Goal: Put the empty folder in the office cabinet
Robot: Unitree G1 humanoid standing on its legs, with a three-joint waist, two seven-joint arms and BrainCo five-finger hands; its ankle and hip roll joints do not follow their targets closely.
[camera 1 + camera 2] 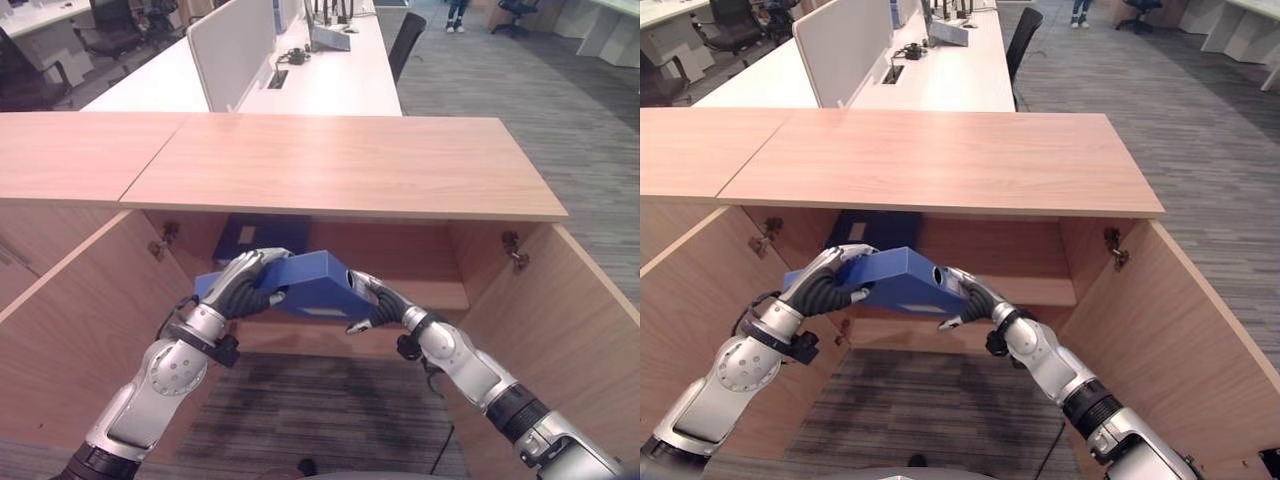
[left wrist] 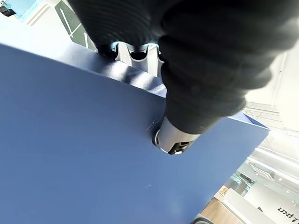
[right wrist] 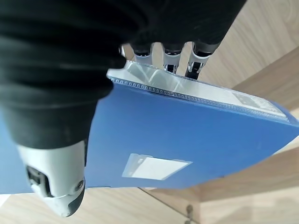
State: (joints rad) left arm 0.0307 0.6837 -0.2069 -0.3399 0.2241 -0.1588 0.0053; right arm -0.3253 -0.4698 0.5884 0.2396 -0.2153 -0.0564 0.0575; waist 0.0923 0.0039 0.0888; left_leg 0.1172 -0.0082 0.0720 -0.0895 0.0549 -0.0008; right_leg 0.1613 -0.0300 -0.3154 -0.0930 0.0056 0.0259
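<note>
Before open cabinet (image 1: 500, 300): left hand (image 1: 245, 285) clasps blue folder, right hand (image 1: 375, 300) open around its edge.

2 blue folders (image 1: 310, 280) (image 1: 262, 237), 1 cabinet (image 1: 340, 165) w/ 2 open doors (image 1: 70, 330) (image 1: 570, 330), 2 hands (image 1: 245, 280) (image 1: 370, 300).

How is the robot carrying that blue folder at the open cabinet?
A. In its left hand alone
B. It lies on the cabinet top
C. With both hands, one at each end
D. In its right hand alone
A: only the left hand grips the blue folder, raised before the open cabinet.
</note>
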